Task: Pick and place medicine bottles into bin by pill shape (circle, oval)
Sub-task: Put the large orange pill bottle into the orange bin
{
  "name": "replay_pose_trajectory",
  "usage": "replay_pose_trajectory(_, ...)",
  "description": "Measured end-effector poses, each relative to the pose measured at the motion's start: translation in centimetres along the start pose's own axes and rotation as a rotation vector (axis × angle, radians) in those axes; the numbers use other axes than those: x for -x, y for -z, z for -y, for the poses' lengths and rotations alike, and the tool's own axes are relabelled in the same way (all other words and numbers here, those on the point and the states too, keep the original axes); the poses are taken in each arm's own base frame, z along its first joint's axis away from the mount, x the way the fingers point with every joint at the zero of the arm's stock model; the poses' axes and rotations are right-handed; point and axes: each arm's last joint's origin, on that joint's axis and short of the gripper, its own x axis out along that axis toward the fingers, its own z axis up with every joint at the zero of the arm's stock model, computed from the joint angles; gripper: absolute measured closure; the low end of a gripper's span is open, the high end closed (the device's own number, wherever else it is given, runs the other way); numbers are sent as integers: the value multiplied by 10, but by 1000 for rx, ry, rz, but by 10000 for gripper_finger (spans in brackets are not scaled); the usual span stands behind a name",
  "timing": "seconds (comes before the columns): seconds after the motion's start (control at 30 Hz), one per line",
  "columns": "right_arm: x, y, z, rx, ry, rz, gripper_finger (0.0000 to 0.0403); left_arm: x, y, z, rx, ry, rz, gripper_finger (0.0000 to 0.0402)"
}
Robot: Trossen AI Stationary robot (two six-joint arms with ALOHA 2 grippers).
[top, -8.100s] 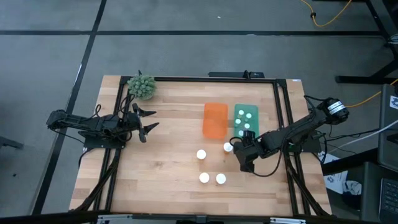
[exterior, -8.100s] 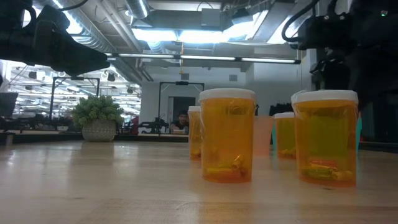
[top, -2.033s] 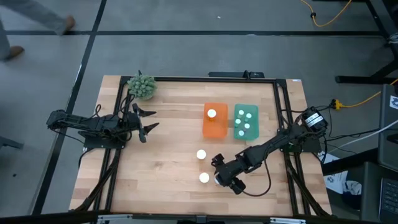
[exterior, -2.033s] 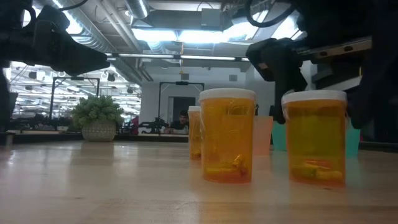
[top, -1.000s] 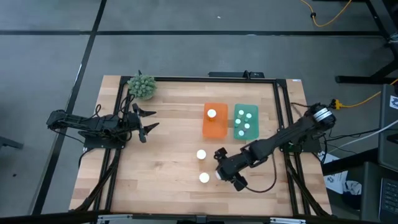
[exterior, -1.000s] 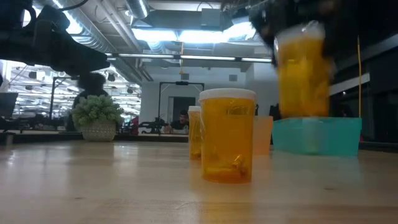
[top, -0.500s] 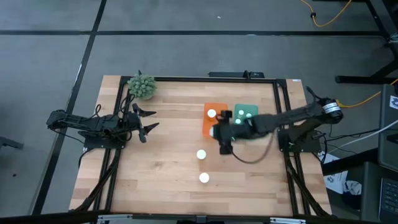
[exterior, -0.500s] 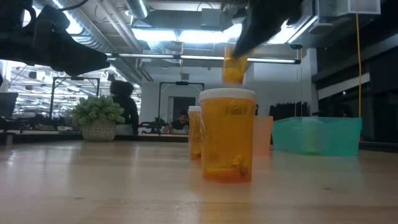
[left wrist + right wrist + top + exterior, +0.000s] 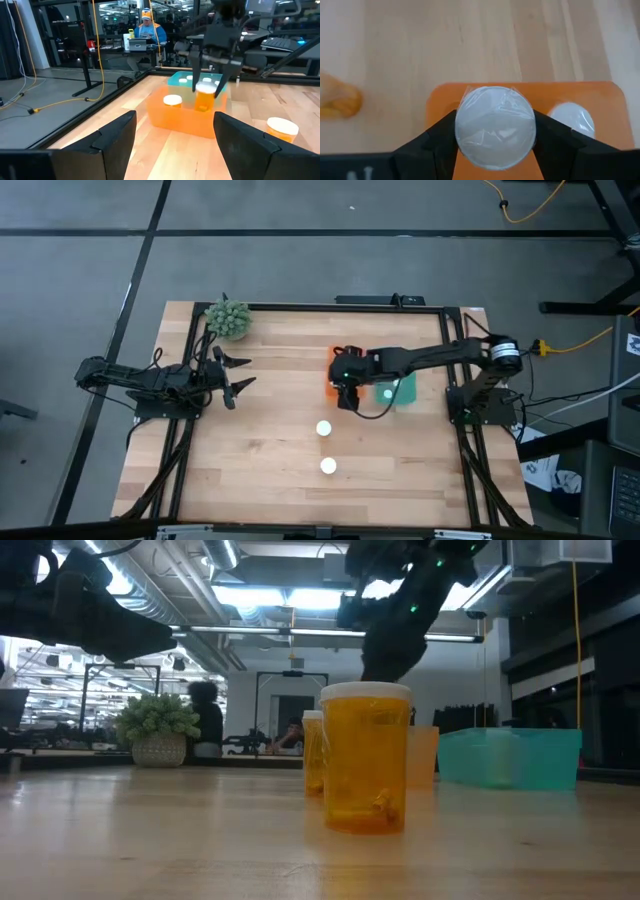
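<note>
My right gripper hangs over the orange bin, shut on an orange medicine bottle with a white cap. It also shows in the left wrist view. One more bottle stands in the orange bin, and several stand in the teal bin. Two bottles stand upright on the table. My left gripper waits open and empty at the table's left. My right gripper pinches the bottle between its two fingers at the cap's sides. The fingers come from above, pointing down. The bottle hangs upright below them, clear of the table, its lower part at about the height of the orange bin's rim.
A small green plant stands at the table's far left corner. The teal bin sits right beside the orange bin, on its right. Bare wood lies between my left gripper and the bins. People show in the room behind the table.
My right gripper has carried the bottle, lifted clear, from the table's near middle toward the far edge and a little left, ending over the orange bin. The two other bottles on the table have stayed put.
</note>
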Motion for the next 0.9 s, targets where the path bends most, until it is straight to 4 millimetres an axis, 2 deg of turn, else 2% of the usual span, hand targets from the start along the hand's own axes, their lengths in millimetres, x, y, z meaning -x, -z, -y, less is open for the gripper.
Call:
replay_pose_trajectory(0.23, -29, 5, 6, -46, 18, -45, 191, 0, 0, 0, 18, 0, 0, 145)
replay_pose_trajectory(0.57, -34, 6, 7, -52, 17, -58, 140, 0, 0, 0, 18, -1, 0, 145)
replay_pose_trajectory(0.73, -24, -2, 8, -53, 17, -79, 129, 0, 0, 0, 18, -1, 0, 145)
replay_pose_trajectory(0.9, 3, -27, 6, -97, 14, -106, 128, 0, 0, 0, 18, -1, 0, 145)
